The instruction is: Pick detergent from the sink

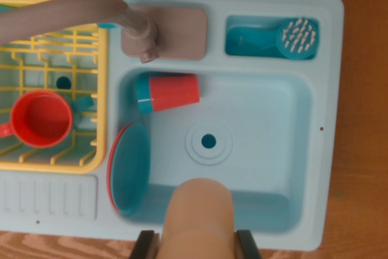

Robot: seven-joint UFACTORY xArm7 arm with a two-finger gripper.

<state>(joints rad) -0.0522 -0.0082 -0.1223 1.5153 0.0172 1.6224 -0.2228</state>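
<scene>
Wrist view, tan detergent bottle apparently clamped between dark jaws, over light-blue sink; red cup inside.

A wooden table, seemingly brown, carries the light blue toy sink unit directly.

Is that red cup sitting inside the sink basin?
Yes, the red cup lies inside the sink basin.

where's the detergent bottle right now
In the wrist view, the detergent bottle is bottom centre, between the gripper fingers, over the sink basin's near edge.
</scene>
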